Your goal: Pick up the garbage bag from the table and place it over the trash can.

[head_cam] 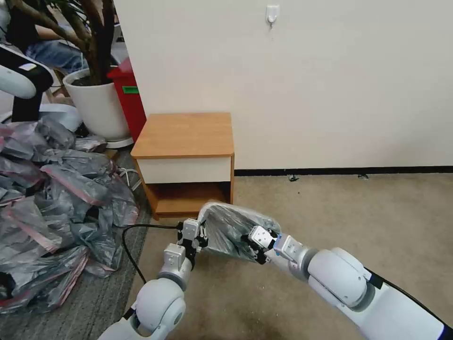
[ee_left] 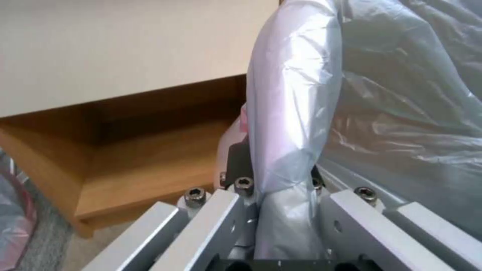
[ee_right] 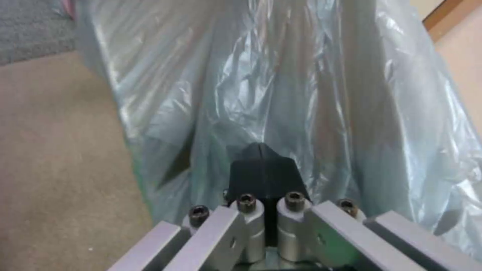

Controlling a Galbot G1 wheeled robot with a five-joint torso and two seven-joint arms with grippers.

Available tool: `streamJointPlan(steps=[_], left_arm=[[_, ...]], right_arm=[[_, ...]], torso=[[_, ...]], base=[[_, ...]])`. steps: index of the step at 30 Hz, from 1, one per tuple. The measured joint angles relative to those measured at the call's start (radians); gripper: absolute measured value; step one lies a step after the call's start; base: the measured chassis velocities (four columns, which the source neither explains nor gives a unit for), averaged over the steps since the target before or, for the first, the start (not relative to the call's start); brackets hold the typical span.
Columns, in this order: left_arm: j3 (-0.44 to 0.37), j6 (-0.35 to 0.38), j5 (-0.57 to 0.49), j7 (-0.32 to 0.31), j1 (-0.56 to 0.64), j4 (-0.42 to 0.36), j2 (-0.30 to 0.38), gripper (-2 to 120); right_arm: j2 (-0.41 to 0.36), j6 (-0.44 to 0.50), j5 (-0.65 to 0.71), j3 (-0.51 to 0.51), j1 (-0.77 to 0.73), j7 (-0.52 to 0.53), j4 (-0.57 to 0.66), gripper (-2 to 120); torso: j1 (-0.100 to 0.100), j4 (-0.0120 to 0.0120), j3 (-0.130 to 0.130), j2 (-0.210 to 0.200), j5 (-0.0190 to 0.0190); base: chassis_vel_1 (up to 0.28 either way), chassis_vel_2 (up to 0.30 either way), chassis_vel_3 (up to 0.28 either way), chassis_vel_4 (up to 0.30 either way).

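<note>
Low before the table [head_cam: 185, 137], garbage bag [head_cam: 231, 226] stretched between left gripper [head_cam: 202, 234] and right gripper [head_cam: 249, 245], both clamped on its film.

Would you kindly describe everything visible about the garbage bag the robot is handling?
The garbage bag is thin, translucent grey plastic, crinkled and glossy, with a hint of pink at one edge in the left wrist view. It is stretched between both grippers, low over the carpet just in front of the table. The left gripper pinches one edge, with film bunched between its jaws; the right gripper holds the opposite side, jaws closed.
</note>
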Motion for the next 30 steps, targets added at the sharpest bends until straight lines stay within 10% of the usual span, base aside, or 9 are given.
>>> streamJointPlan(steps=[30], left_arm=[[0.042, 0.006, 0.02, -0.003, 0.023, 0.009, -0.047, 2]], right_arm=[[0.102, 0.007, -0.355, -0.126, 0.122, -0.126, -0.199, 0]], torso=[[0.0, 0.0001, 0.0, 0.0, 0.0]], base=[[0.0, 0.0, 0.0, 0.0]])
